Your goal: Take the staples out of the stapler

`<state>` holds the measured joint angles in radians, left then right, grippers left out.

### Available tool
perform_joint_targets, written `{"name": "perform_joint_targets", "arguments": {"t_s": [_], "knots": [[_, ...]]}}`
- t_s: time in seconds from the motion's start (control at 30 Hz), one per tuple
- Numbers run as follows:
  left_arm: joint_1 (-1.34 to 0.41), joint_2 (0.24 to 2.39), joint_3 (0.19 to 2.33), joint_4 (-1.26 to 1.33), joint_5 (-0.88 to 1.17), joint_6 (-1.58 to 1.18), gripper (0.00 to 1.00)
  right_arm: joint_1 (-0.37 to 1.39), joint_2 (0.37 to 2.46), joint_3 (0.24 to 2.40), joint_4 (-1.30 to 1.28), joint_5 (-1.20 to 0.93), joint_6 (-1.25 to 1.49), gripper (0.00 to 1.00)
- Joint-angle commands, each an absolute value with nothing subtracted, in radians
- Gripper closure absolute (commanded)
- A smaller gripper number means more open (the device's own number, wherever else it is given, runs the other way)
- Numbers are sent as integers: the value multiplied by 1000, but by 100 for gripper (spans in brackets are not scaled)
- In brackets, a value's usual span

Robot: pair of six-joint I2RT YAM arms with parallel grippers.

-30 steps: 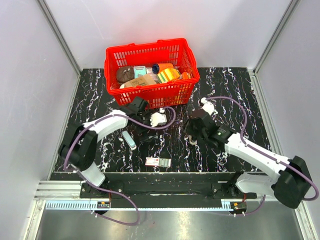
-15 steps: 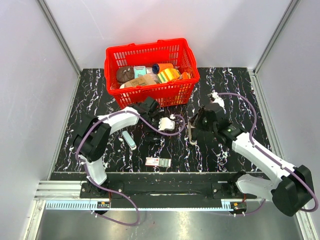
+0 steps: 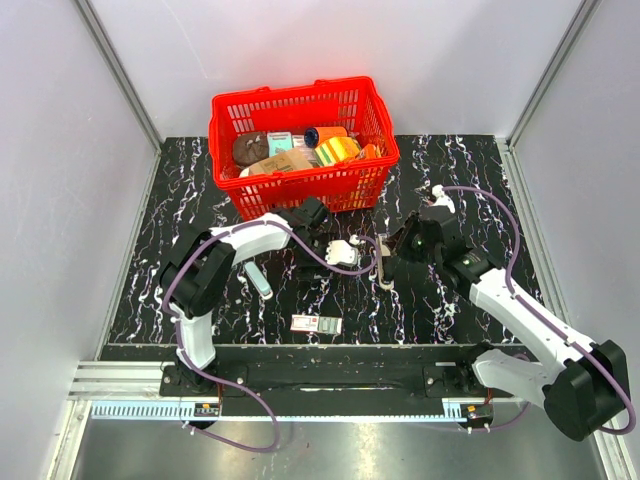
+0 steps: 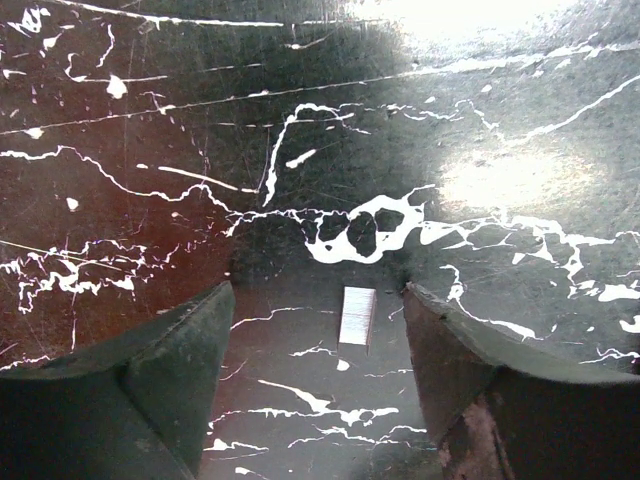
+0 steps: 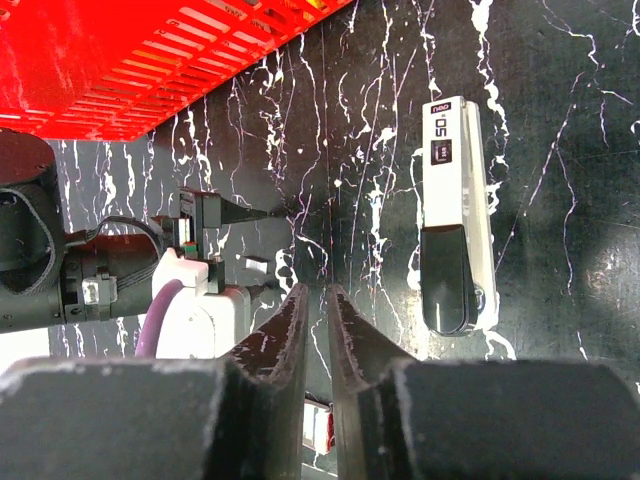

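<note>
The stapler (image 5: pixel 455 215), a slim white bar with a black end, lies flat on the black marble table; in the top view it (image 3: pixel 383 268) is a thin pale bar between the two arms. A short strip of staples (image 4: pixel 357 315) lies on the table between the wide-open fingers of my left gripper (image 4: pixel 318 300), untouched. The strip also shows in the right wrist view (image 5: pixel 256 265). My left gripper (image 3: pixel 352 256) is low, just left of the stapler. My right gripper (image 5: pixel 318 292) is shut and empty, hovering beside the stapler (image 3: pixel 396 254).
A red basket (image 3: pixel 300 195) full of items stands at the back, just behind the left arm. A flat white-and-red box (image 3: pixel 316 323) lies near the front edge. Another pale grey bar (image 3: pixel 258 280) lies in the bend of the left arm.
My left gripper has moved right, toward the stapler. My right gripper has drawn back up and to the right. The stapler has stayed where it was.
</note>
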<state>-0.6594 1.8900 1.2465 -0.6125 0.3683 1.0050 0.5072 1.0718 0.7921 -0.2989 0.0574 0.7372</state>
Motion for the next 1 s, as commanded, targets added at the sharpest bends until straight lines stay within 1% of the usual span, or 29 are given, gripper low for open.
{"name": "perform_joint_targets", "arguments": {"t_s": [0.0, 0.07, 0.17, 0.2, 0.33, 0.43, 0.53, 0.73, 0.97], "knots": [[-666, 1914, 1278, -630, 321, 1016, 30, 499, 1049, 792, -265, 26, 726, 83], [-666, 1910, 1264, -632, 308, 1012, 34, 499, 1051, 793, -264, 23, 726, 85], [-669, 1895, 1241, -634, 288, 1012, 34, 499, 1051, 792, -265, 20, 726, 89], [-672, 1894, 1238, -634, 282, 1005, 37, 499, 1051, 788, -265, 18, 726, 89], [-681, 1894, 1250, -643, 290, 973, 51, 499, 1046, 782, -264, 18, 730, 92], [-692, 1891, 1247, -646, 291, 959, 57, 499, 1037, 776, -265, 18, 732, 93], [-698, 1887, 1250, -655, 293, 937, 65, 499, 1023, 773, -270, 23, 736, 93], [-695, 1868, 1249, -669, 294, 891, 84, 499, 1019, 776, -272, 20, 741, 93], [-695, 1867, 1253, -678, 313, 847, 87, 497, 1006, 775, -285, 20, 744, 93]]}}
